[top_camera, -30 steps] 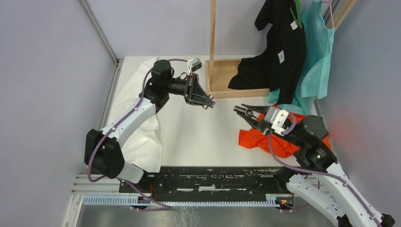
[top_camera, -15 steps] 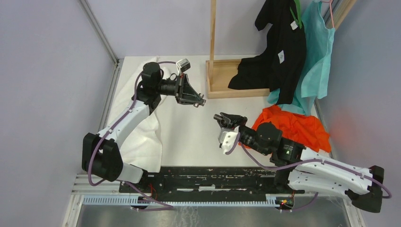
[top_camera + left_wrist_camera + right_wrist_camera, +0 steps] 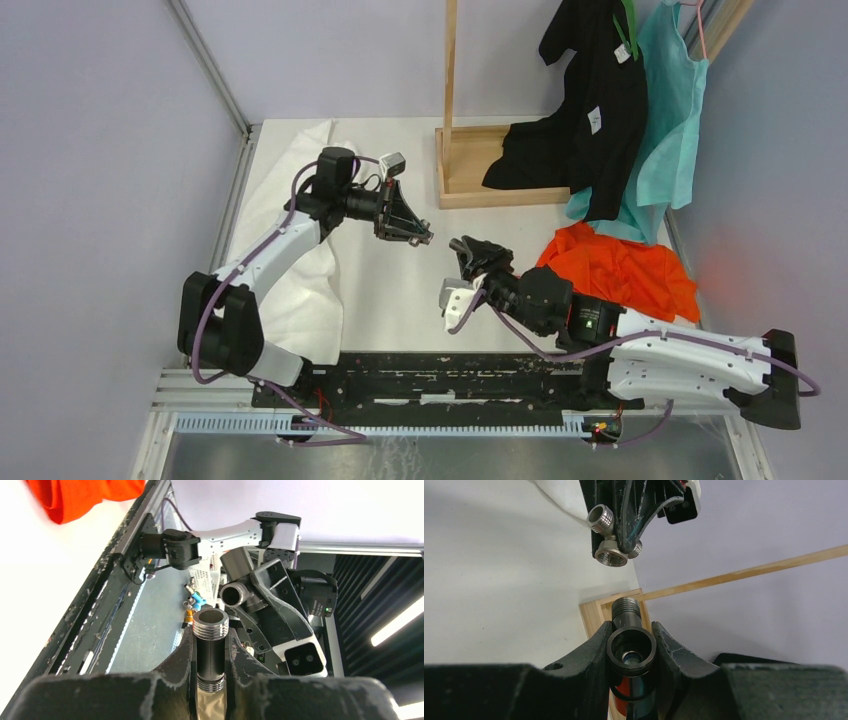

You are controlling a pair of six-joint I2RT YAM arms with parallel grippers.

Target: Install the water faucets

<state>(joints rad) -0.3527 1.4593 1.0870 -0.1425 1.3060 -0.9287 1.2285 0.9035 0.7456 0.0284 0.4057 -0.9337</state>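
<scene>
Right tool (image 3: 465,247) brought its fitting (image 3: 626,612) just beside T-fitting (image 3: 608,546) in left tool (image 3: 423,238).

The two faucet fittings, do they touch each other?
Apart. The right wrist view shows bare background between the upper fitting and the threaded tip of the lower fitting.

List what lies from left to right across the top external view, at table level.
From the left: white cloth → left gripper, jaws shut on a threaded faucet fitting → right gripper, jaws shut on the other faucet fitting → orange cloth.
</scene>
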